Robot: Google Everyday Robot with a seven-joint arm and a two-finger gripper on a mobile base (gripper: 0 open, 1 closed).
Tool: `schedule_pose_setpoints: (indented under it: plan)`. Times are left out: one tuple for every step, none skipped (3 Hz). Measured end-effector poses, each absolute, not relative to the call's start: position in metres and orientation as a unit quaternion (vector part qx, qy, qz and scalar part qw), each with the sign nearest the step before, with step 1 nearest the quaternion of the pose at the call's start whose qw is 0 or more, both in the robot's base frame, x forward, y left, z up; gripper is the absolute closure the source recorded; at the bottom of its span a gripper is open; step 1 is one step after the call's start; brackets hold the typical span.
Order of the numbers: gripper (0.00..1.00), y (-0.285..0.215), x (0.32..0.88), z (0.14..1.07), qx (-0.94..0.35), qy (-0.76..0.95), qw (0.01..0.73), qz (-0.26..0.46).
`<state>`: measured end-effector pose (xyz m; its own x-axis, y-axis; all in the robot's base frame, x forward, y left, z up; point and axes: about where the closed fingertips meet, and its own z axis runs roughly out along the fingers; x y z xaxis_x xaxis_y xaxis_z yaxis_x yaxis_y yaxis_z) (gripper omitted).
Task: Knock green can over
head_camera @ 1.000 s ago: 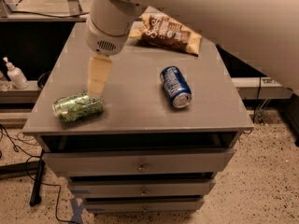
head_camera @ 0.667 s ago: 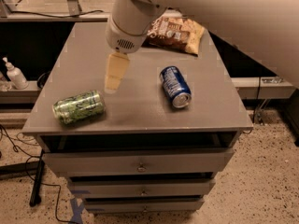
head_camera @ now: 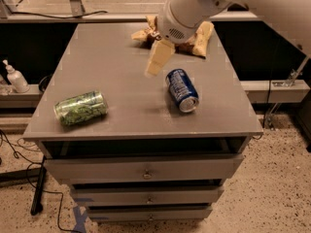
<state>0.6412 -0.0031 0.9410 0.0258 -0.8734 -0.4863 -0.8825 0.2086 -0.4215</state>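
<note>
Floor: speckled, with dark cables (head_camera: 19,152) trailing at the left.
Drawers (head_camera: 146,171): three grey fronts, stacked, facing the camera under the top.
Cabinet top (head_camera: 121,120): flat grey surface bearing both cans and the bag.
Green can (head_camera: 80,108): lies on its side at the front left of the top, close to the near edge, silver end towards the right. Same place and attitude as a second ago.
Pump bottle (head_camera: 14,77): white, upright, on a lower ledge left of the cabinet.
Blue can (head_camera: 182,90): lies on its side right of centre, silver end towards the camera. Unmoved since the earlier frames.
Gripper (head_camera: 151,72): hangs above the middle of the top, tips down, just beside the far left end of the blue can; it is not touching that can. Its pale fingers (head_camera: 158,56) are wide open, though no gap shows from this side, and nothing is held. A second ago it hung just above the green can's right end; it has since travelled right and farther back, and is now well apart from the green can.
Arm (head_camera: 187,8): white, entering from the upper right; it now covers the middle of the bag.
Snack bag (head_camera: 203,35): crinkled, at the far edge of the top, showing on either side of the wrist.
</note>
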Motion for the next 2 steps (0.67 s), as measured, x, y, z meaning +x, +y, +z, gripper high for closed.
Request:
schedule_pose_setpoints:
  plan:
    - [0.00, -0.023, 0.661, 0.971, -0.611, 0.683, 0.400, 0.019]
    - [0.00, -0.044, 0.665, 1.014, -0.606, 0.662, 0.440, 0.028]
